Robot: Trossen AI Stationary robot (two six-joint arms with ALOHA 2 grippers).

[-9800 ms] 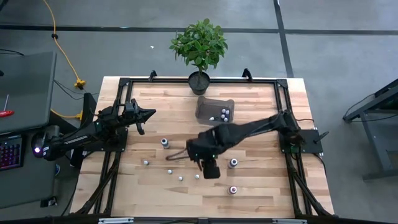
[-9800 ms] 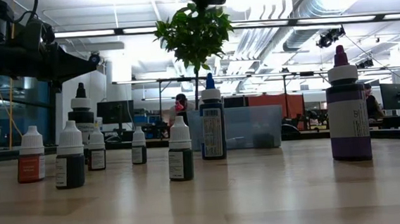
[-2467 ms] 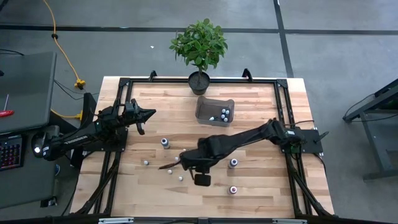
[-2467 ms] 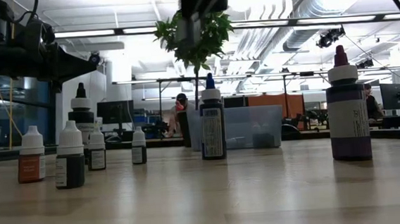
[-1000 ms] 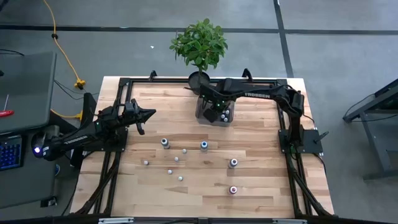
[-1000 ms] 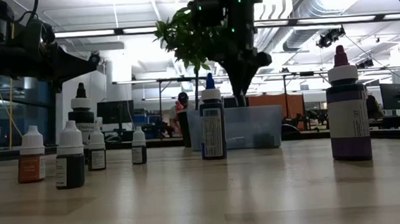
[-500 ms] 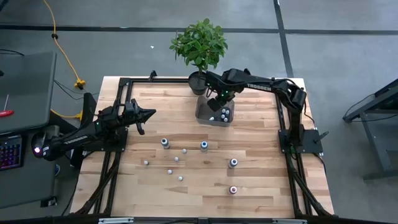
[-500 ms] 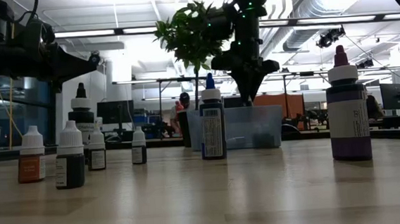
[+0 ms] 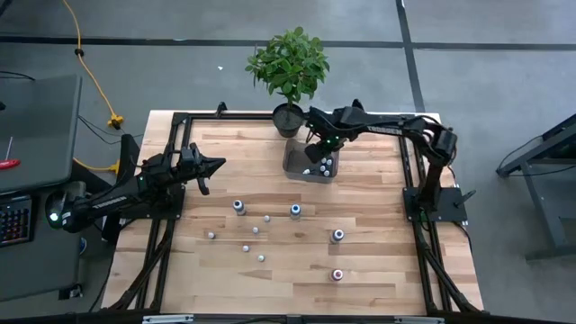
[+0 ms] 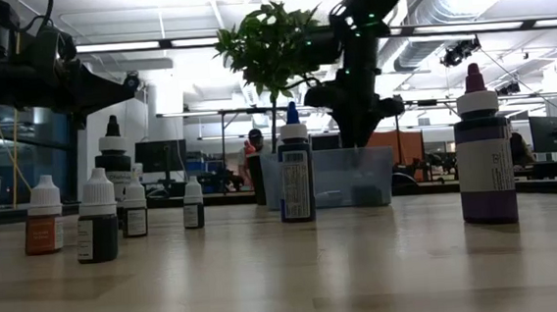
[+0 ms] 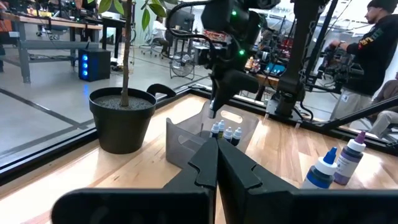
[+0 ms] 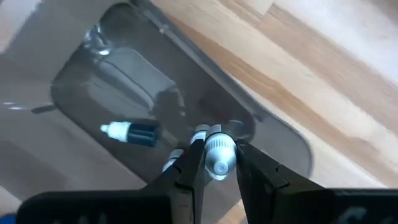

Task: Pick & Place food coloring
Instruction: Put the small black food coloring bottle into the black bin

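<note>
Left gripper [image 9: 214, 165], fingers pressed together, empty, hangs near the table's left edge. Tiny white-capped food coloring bottles [image 9: 255, 230] stand mid-table. Potted green plant [image 9: 288, 65] at the far edge, just beside the clear rectangular plastic bin [image 9: 297, 161]. Right gripper [image 9: 315, 155] above the bin, fingers apart around a white-capped bottle [image 12: 219, 153]; whether they clamp it, cannot tell.

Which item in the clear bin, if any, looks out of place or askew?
One small bottle lies on its side on the floor of the bin, while the others in it stand upright. Nothing looks spilled.
</note>
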